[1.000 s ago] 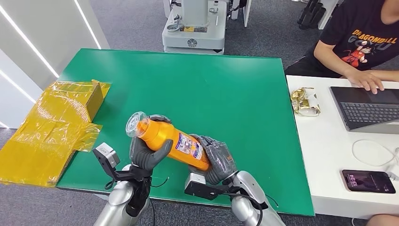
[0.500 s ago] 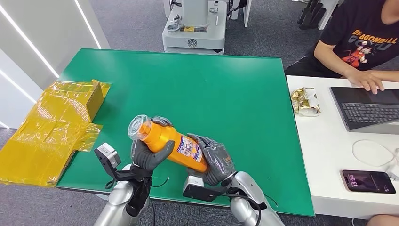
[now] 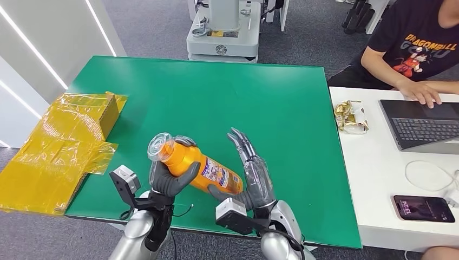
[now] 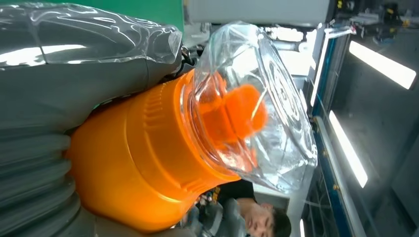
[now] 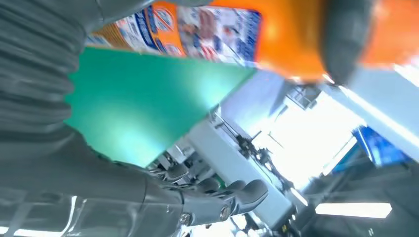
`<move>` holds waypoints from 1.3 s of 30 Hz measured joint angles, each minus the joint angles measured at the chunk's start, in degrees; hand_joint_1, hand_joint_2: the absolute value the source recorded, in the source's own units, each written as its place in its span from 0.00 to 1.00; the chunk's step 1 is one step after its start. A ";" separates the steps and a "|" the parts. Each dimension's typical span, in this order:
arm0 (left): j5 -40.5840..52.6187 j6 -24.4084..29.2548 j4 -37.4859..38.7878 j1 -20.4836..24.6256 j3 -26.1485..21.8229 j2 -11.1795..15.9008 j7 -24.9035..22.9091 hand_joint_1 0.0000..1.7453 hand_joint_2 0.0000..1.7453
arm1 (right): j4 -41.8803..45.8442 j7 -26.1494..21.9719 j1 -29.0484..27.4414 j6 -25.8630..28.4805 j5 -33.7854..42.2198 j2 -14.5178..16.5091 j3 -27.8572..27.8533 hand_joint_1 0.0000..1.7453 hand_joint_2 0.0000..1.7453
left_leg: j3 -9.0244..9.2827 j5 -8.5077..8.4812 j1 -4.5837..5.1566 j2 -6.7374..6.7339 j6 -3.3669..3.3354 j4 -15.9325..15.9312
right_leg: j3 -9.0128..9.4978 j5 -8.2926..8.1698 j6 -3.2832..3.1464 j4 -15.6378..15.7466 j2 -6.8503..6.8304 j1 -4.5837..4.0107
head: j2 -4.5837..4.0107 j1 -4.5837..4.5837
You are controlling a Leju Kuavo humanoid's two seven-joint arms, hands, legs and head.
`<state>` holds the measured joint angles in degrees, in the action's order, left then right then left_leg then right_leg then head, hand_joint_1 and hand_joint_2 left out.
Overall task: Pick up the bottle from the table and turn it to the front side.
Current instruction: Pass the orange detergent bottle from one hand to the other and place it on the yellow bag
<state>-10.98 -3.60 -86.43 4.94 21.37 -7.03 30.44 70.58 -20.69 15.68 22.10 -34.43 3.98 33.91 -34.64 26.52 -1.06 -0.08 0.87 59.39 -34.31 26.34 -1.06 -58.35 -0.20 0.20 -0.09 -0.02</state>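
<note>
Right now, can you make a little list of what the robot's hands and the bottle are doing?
bottle: orange bottle, tilted, lifted above the green table
cap: clear cap points to the robot's left
left hand: left hand grips the bottle near the cap
right hand: right hand with fingers spread; thumb under the bottle's bottom end
label: label shows on the bottle's side
box: yellow box at the table's left

yellow box [image 3: 59,149] table-left | laptop [image 3: 422,125], phone [image 3: 423,208], snack packet [image 3: 351,116] white desk [image 3: 379,195]
</note>
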 joint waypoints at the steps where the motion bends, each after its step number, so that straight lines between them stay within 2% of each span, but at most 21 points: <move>1: 0.03 0.27 -0.02 -0.09 -0.05 0.07 0.01 1.00 1.00 | 0.71 -0.24 -0.14 0.10 0.36 0.00 0.18 0.00 1.00 | 0.00 0.00 0.00 0.00 0.00 0.00 | 0.00 0.00 0.00 0.00 0.00 0.00 | 0.00 0.00; 4: 0.63 1.56 -0.28 -0.37 -0.23 0.24 0.23 1.00 1.00 | 2.58 -1.73 -0.61 0.94 2.28 0.00 0.55 0.00 1.00 | 0.00 0.00 0.00 0.01 0.00 0.00 | 0.01 0.00 0.00 0.00 -0.01 0.00 | 0.00 0.01; 8: 3.10 4.77 -1.79 -0.78 -1.23 0.79 0.58 1.00 1.00 | 5.92 -6.53 -1.60 4.52 8.00 0.00 1.14 0.00 1.00 | 0.00 0.00 0.00 0.00 0.00 0.00 | 0.00 0.00 0.00 -0.01 0.00 0.00 | 0.00 -0.01; 12: 8.32 6.99 -4.21 -1.12 -2.33 2.05 -0.10 1.00 1.00 | 9.33 -9.49 -2.71 7.78 12.05 0.00 2.07 0.00 1.00 | 0.00 0.00 -0.01 -0.01 0.01 -0.02 | -0.01 0.01 -0.01 -0.01 0.01 0.00 | 0.00 0.00; 20: 17.69 13.04 -7.85 -1.23 -4.04 6.37 -0.98 1.00 1.00 | 13.50 -10.68 -4.24 9.87 14.49 -0.04 3.75 0.00 1.00 | 0.02 -0.01 -0.01 -0.02 0.01 -0.03 | -0.01 0.02 -0.02 -0.02 0.02 -0.01 | 0.00 0.01; 26: 26.70 19.45 -8.67 -0.77 -4.35 12.24 -3.25 1.00 1.00 | 15.47 -11.56 -5.75 9.63 14.85 -0.18 3.86 0.00 1.00 | 0.03 -0.01 -0.02 -0.02 0.02 -0.03 | -0.02 0.02 -0.03 -0.03 0.02 -0.01 | 0.00 0.00; 30: 36.64 23.69 -8.79 0.25 -4.32 16.79 -7.66 1.00 1.00 | 17.58 -11.97 -6.71 8.75 14.82 -0.40 3.85 0.00 1.00 | 0.02 -0.01 -0.03 -0.03 0.02 -0.03 | -0.05 0.03 -0.03 -0.03 0.04 -0.02 | 0.00 0.00; 35: 51.14 23.85 -7.04 4.09 -4.14 22.36 -14.96 1.00 1.00 | 20.59 -11.58 -7.61 7.33 14.54 -0.85 3.78 0.00 1.00 | 0.03 -0.04 -0.03 -0.05 0.06 -0.03 | -0.06 0.01 -0.05 -0.04 0.06 -0.02 | 0.00 0.00; 39: 57.60 23.75 -3.47 6.71 -3.69 25.27 -17.07 1.00 1.00 | 22.36 -11.26 -8.19 7.13 14.03 -1.08 3.64 0.00 1.00 | 0.04 -0.05 -0.03 -0.11 0.07 -0.02 | -0.08 -0.01 -0.07 -0.04 0.13 -0.02 | 0.00 0.00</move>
<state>46.62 20.15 -89.91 11.65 17.68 18.24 13.37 92.94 -31.95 7.49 29.22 -20.40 2.90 37.55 -34.60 26.48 -1.09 -0.19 0.94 59.37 -34.39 26.33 -1.13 -58.39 -0.07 0.18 -0.09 -0.02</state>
